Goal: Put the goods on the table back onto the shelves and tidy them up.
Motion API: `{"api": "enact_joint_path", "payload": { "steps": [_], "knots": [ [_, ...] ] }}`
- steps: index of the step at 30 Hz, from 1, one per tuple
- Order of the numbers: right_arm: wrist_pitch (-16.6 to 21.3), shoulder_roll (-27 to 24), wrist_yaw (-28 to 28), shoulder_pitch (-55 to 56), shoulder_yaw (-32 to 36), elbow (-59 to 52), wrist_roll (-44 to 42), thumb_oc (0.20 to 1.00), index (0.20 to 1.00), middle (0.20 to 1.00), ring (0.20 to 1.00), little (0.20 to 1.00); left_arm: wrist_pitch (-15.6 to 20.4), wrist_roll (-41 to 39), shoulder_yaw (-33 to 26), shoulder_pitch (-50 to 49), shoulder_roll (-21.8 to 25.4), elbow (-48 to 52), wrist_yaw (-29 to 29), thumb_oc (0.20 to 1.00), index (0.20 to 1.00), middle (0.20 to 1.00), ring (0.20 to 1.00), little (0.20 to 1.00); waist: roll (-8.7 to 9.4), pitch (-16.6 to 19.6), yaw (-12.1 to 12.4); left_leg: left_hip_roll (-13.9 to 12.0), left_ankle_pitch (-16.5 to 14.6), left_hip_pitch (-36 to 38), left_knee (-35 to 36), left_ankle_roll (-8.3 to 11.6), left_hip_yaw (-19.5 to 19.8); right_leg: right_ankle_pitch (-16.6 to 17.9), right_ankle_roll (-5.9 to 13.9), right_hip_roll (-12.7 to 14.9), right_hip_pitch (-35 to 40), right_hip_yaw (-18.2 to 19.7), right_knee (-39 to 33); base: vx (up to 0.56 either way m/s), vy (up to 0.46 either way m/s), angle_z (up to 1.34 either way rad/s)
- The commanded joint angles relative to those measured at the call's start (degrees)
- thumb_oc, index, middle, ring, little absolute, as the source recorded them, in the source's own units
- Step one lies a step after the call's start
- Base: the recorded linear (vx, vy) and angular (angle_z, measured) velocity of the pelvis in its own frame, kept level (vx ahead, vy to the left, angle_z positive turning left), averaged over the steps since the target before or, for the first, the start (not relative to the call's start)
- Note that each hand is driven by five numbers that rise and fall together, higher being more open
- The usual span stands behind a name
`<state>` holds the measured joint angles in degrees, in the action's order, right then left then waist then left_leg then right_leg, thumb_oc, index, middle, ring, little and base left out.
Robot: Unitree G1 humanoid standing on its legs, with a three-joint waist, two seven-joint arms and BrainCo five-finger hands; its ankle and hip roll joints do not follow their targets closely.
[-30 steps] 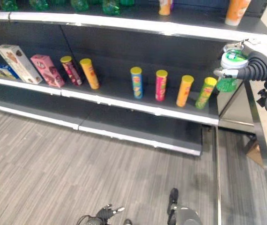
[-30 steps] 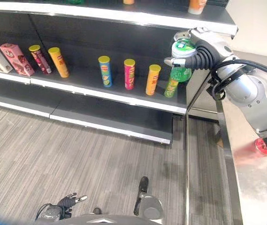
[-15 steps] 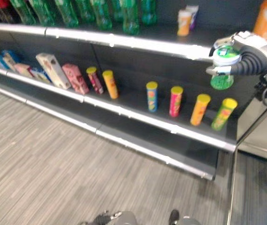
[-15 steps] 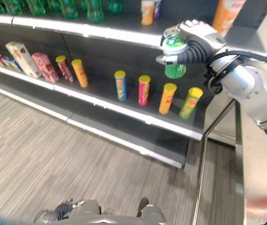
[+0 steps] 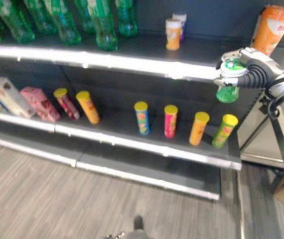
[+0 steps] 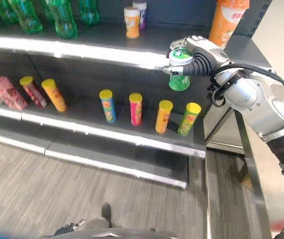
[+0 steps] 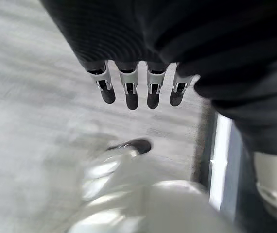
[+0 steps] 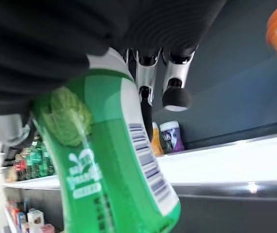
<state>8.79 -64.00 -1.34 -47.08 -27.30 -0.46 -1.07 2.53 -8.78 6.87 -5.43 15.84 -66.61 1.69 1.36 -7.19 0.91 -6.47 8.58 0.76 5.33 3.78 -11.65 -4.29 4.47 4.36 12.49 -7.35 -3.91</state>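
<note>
Green bottle [image 6: 179, 79] gripped in right robot hand [image 6: 198, 56], fingers curled round it

Lighting is bright and comes from overhead: strong white glare runs along the upper shelf edge [image 5: 132, 62] and the lower shelf edge [image 5: 147, 147]. The recess under the upper shelf is in shadow. The floor [image 7: 36, 111] in the left wrist view is blurred.

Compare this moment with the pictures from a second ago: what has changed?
The right hand, shut on the green bottle throughout, has moved it at about the same height, near the upper shelf's front edge. The camera tilted up too. The cans stayed put; the left hand still hangs low, open.
</note>
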Motion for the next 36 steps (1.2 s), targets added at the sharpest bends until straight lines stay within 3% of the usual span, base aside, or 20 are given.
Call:
{"api": "enact_joint_path", "payload": {
  "steps": [1,6,9,10,15,17,27,32,36],
  "knots": [
    [0.19,0.55,4.03,-9.19,0.28,1.5,0.08,0.2,0.2,0.2,0.2,0.2,1.41,-0.27,1.92,4.04,1.23,-0.42,-1.48,1.0,1.0,1.0,1.0,1.0,2.31,0.8,2.53,-1.6,-5.94,0.89,-2.99,4.1,-1.62,0.7,5.93,7.19,-3.04,-3.07,1.81,0.09,0.14,-0.25],
    [0.47,3.05,4.55,-10.19,1.63,-0.85,-1.23,0.2,0.2,0.2,0.2,0.2,1.29,0.63,2.16,4.16,1.67,-0.59,-1.64,1.0,1.0,1.0,1.0,1.0,2.41,1.24,2.27,0.14,-7.53,2.18,-2.28,2.1,-3.74,1.2,7.26,9.32,-5.13,-2.26,5.01,0.1,0.172,-0.18],
    [0.14,5.46,4.81,-14.52,-1.06,0.97,-1.25,0.2,0.2,0.2,0.2,0.2,1.29,0.68,2.29,4.37,2.4,-0.67,-1.87,1.0,1.0,1.0,1.0,1.0,2.36,0.9,2.62,0.72,-8.23,3.41,-1.4,1.36,-5.37,2.19,7.78,10.09,-7.92,-3.51,9.34,0.03,0.071,-0.36],
    [-0.28,7.37,5.19,-17.86,-3.4,3.67,-1.26,0.2,0.2,0.2,0.2,0.2,1.21,-0.27,2.27,4.72,3.23,-0.39,-2.12,1.0,1.0,1.0,1.0,1.0,2.62,0.54,3.24,0.62,-8.49,4.17,-0.88,1.4,-6.65,4.67,7.43,11.03,-9.91,-6.68,8.53,-0.03,-0.028,-0.39],
    [-1.77,8.13,6.22,-21.86,-6.29,10.17,-0.28,0.2,0.2,0.2,0.2,0.2,1.42,-1.68,2.45,5.81,3.93,0.33,-2.5,1.0,1.0,1.0,1.0,1.0,3.12,0.16,3.48,0.31,-8.24,3.6,-1.75,1.68,-5.45,4.98,7.1,9.93,-9.51,-5.8,5.88,0.01,-0.047,-0.16],
    [-2.2,10.27,7.25,-24.16,-7.94,14.87,0.4,0.2,0.2,0.2,0.2,0.2,1.6,-2.37,3.27,5.5,3.61,0.72,-2.59,1.0,1.0,1.0,1.0,1.0,3.64,1.18,4.12,0.01,-8.28,4.02,-1.73,2.19,-5.47,5.01,7.03,9.77,-7.31,-7.33,3.29,0.07,-0.082,0.11],
    [-4.27,15.86,9.67,-26.93,-8.79,31.93,2.25,0.2,0.2,0.2,0.2,0.2,1.05,-4.36,3.14,4.51,2.57,-1.05,-3.29,1.0,1.0,1.0,1.0,1.0,4.21,2.46,6.52,-0.79,-8.09,4.3,-2.26,3.56,-3.44,3.56,6.45,8.91,-2.76,-11.22,1.5,0.03,-0.068,0.25],
    [-5.16,18.89,10.23,-28.09,-9.21,40.55,2.63,0.2,0.2,0.2,0.2,0.2,1.06,-5.59,3.09,4.24,2.35,-1.78,-3.85,1.0,1.0,1.0,1.0,1.0,3.77,2.63,9.17,-0.71,-7.13,3.47,-2.34,4.43,-0.9,2.44,6.06,9.12,-1.36,-14.51,2.74,0.01,-0.079,0.34],
    [-5.32,19.34,10.04,-28.42,-9.71,41.1,3.09,0.2,0.2,0.2,0.2,0.2,0.79,-5.21,3.29,3.84,2.14,-2.51,-3.8,1.0,1.0,1.0,1.0,1.0,3.38,2.71,10.04,-0.62,-6.6,3.05,-2.1,4.78,0.32,2.16,5.96,9.0,-0.67,-16.29,2.84,0.0,-0.044,0.33]
  ]
}}
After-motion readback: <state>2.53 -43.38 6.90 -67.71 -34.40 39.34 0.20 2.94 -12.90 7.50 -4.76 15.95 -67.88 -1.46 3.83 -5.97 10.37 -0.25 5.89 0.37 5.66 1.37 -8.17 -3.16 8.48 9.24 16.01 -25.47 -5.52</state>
